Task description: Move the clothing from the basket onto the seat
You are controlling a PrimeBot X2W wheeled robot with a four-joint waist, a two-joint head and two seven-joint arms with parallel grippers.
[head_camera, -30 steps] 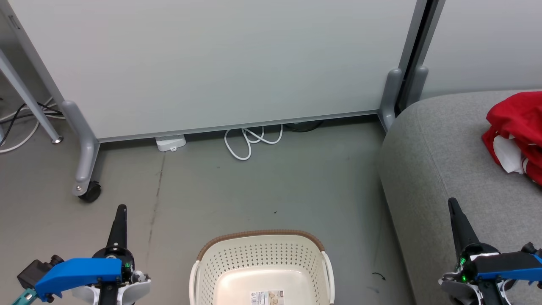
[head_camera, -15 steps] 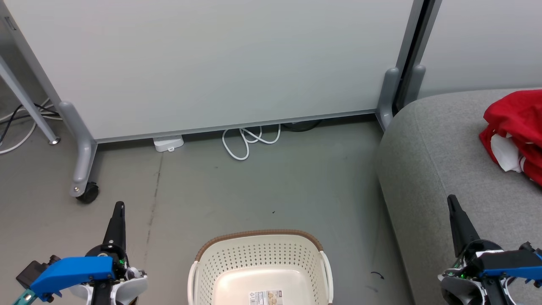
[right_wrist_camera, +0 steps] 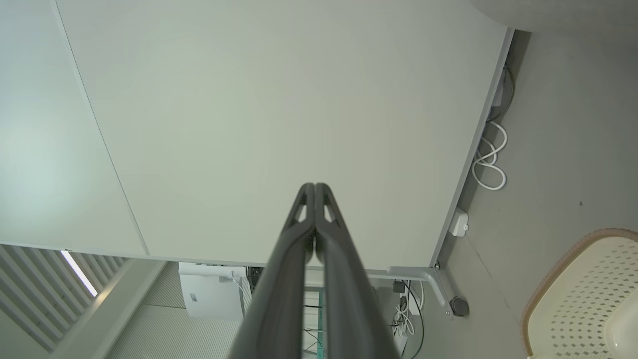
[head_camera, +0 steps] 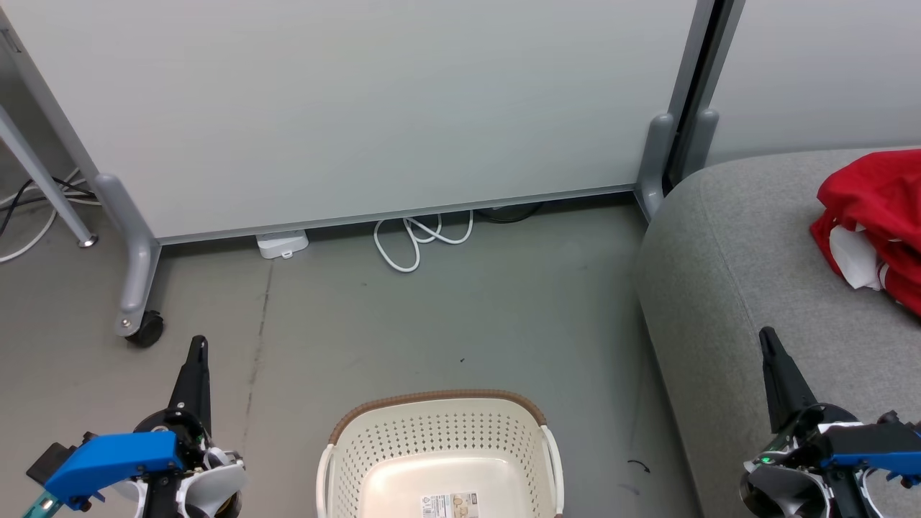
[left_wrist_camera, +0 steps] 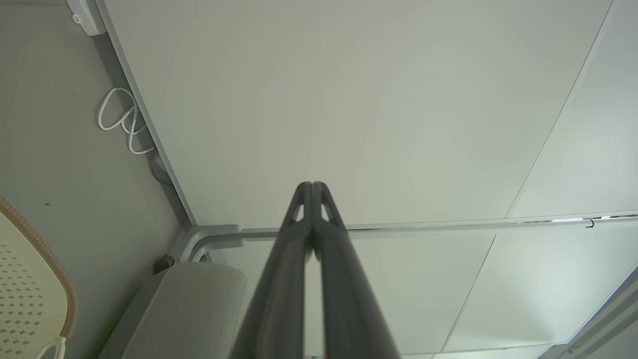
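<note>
Red jersey cloth with white panels (head_camera: 874, 219) lies bunched on the grey sofa seat (head_camera: 727, 288) at the right edge of the head view. The cream perforated basket (head_camera: 439, 432) with its brown rim stands on the floor at bottom centre; its inside holds nothing but a label. My left gripper (head_camera: 197, 345) is at the lower left, left of the basket, shut and holding nothing. Low on the right, over the seat's front part, my right gripper (head_camera: 767, 337) is likewise shut with nothing in it. Their touching fingertips point at a pale wall panel in the left wrist (left_wrist_camera: 313, 187) and right wrist (right_wrist_camera: 315, 188) views.
A pale partition panel (head_camera: 360, 108) on grey wheeled feet (head_camera: 137, 316) stands behind the basket. A white cable loop (head_camera: 421, 237) and a white plug box (head_camera: 282, 243) lie at its base. Grey floor (head_camera: 460, 316) lies between basket, panel and sofa. The basket's rim shows in both wrist views (left_wrist_camera: 50, 249) (right_wrist_camera: 563, 259).
The whole head view has shifted a little, so the camera moved. Both grippers sit slightly higher in the picture and stay shut; the jersey and basket have not moved on their own.
</note>
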